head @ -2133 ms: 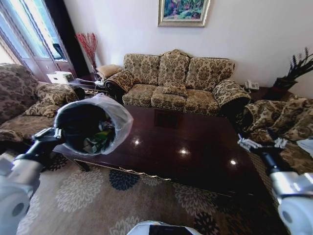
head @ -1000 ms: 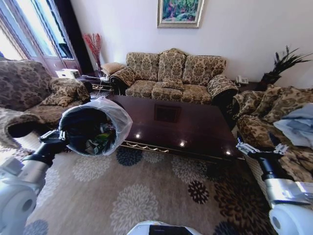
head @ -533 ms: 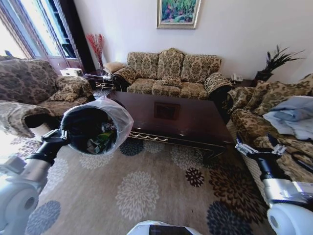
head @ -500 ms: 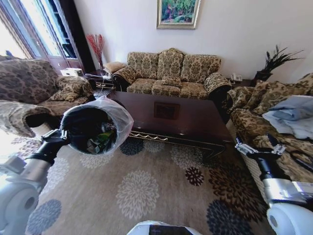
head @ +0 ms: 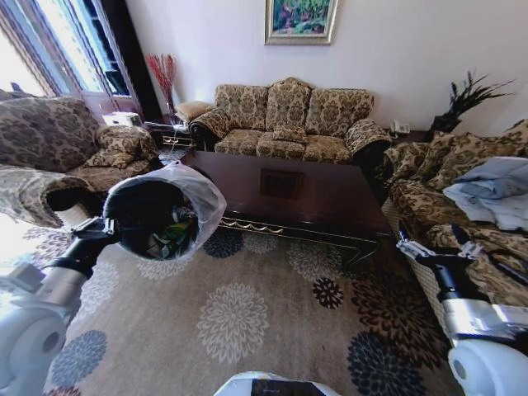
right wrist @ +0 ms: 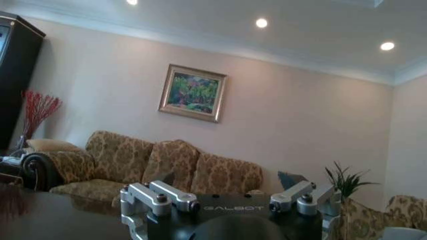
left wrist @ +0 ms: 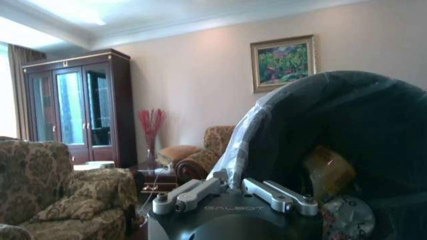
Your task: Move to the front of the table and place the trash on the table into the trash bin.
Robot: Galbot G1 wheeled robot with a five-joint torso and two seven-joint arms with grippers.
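Head view: the left gripper [head: 106, 229] clamps the trash bin [head: 157, 213] at centre left, trash [head: 169, 237] inside; the table [head: 285, 198] sits at centre; the right gripper [head: 431, 247], spread wide, hangs at right. Left wrist view: fingers [left wrist: 190, 192] pinch the bin's rim.

The head camera looks down from high over the rug; both wrist cameras face level toward the sofa [head: 289, 124] wall, sharing the painting [left wrist: 282, 61].
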